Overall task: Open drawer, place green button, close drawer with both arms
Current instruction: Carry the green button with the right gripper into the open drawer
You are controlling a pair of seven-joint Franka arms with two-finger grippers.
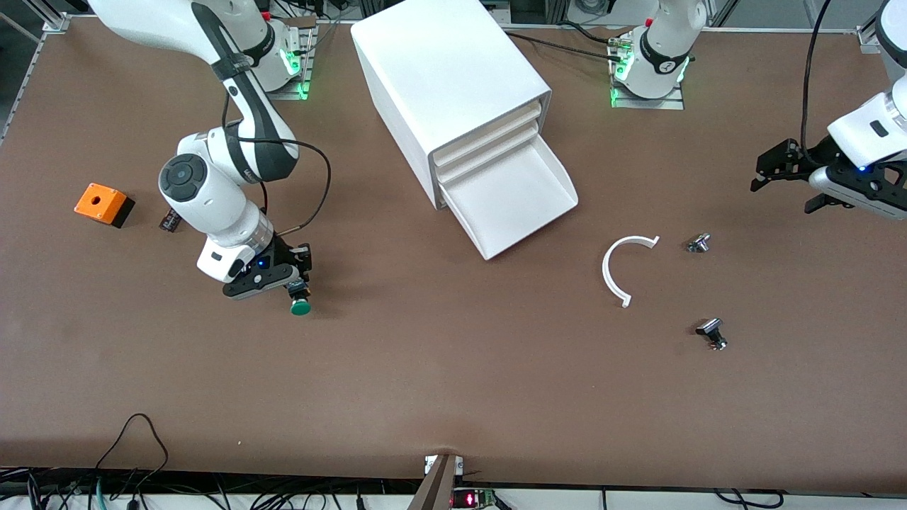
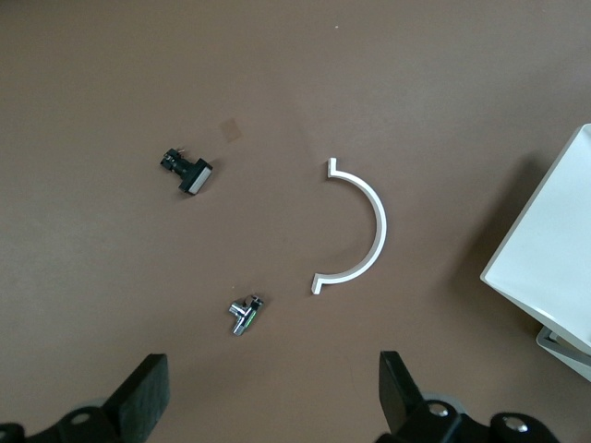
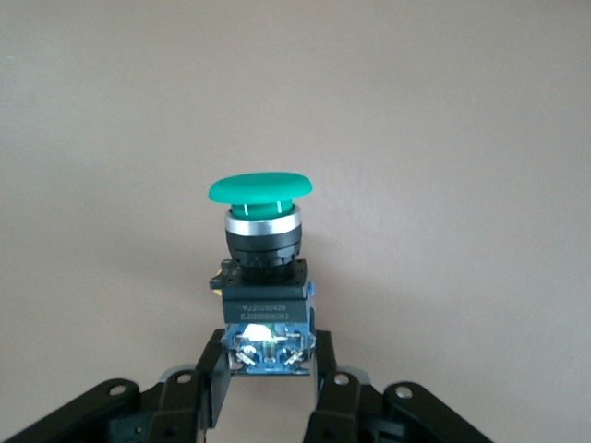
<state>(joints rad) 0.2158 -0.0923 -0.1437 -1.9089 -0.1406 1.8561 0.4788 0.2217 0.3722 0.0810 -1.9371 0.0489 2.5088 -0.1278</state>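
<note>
Front view shows the big white box cabinet (image 1: 453,85) with its lowest white tray drawer (image 1: 511,197) pulled out, sloped lip toward the camera, two upper drawers pushed in. Toward the right arm's end of the table, the right gripper (image 1: 297,292) is clamped on the small push-button with a round green cap and black body (image 1: 300,306), held well above bare tabletop, well apart from the drawer. In the right wrist view the button (image 3: 261,242) shows a silver ring under the cap and a body label too small to read. An orange box with a black base (image 1: 103,204) sits nearby. The left gripper (image 1: 783,173), fingers spread wide and empty, waits at the left arm's end, near a white curved plastic strip (image 1: 618,269).
</note>
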